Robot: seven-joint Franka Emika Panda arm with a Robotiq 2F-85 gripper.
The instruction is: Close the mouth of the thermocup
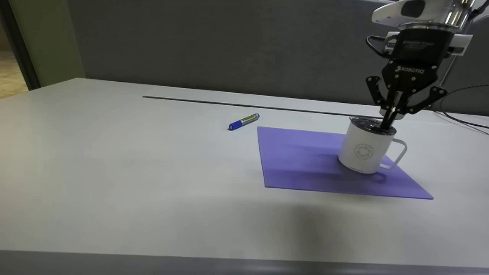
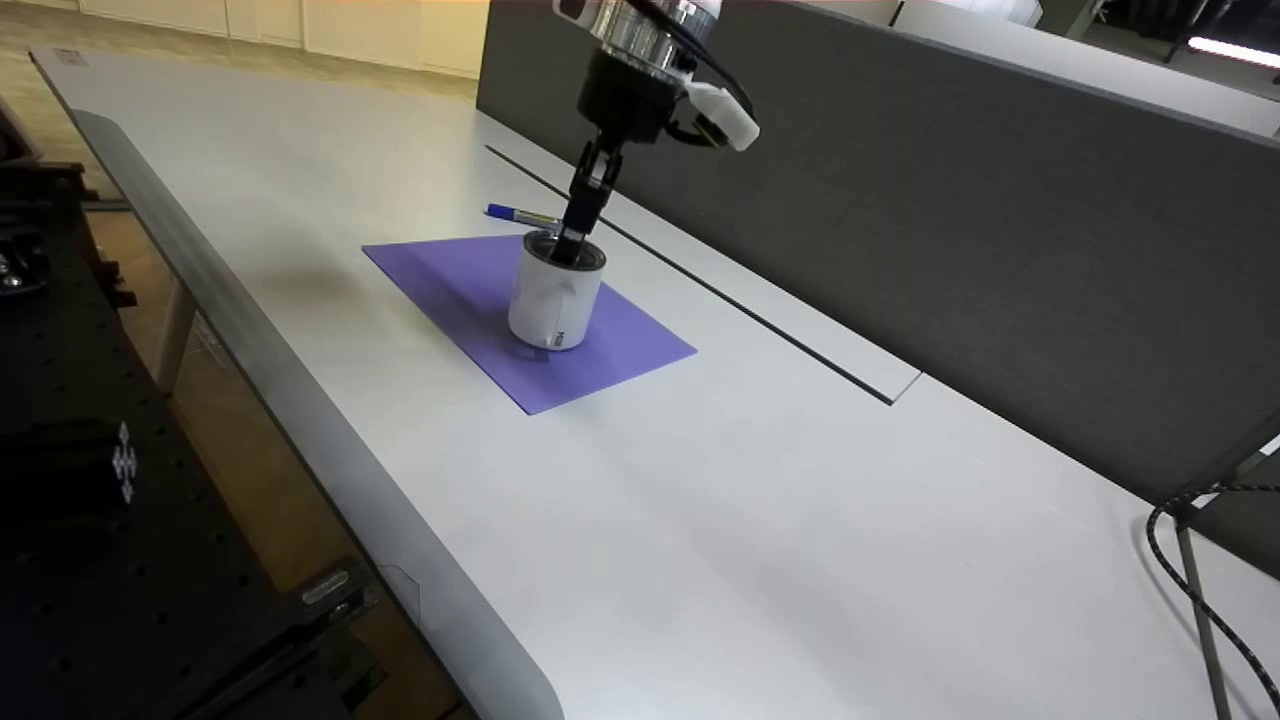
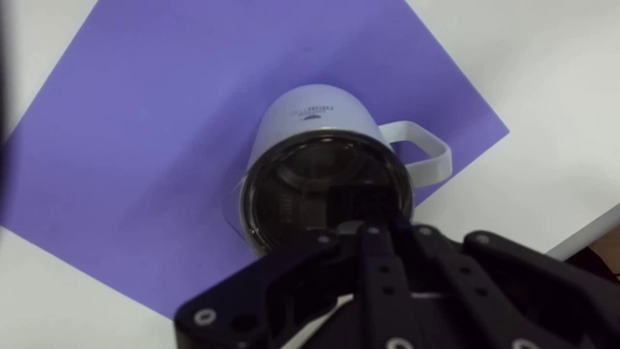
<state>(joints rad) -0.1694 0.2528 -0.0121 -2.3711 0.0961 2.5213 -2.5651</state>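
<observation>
Black gripper (image 1: pixel 386 123), white ROBOTIQ lettering (image 1: pixel 411 70)

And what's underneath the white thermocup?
A flat purple sheet, lying on the white table and showing around the white thermocup. The patch directly beneath the cup is covered, so anything else there can't be seen.

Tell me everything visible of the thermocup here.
The thermocup is white and smooth, perhaps coated metal, with a squared loop handle, a round print on one side and small lettering on another. A dark, see-through lid covers its top. It stands upright on the purple sheet. The tool, shut, reaches down to the lid, apparently touching it; whether the mouth is closed can't be told.
</observation>
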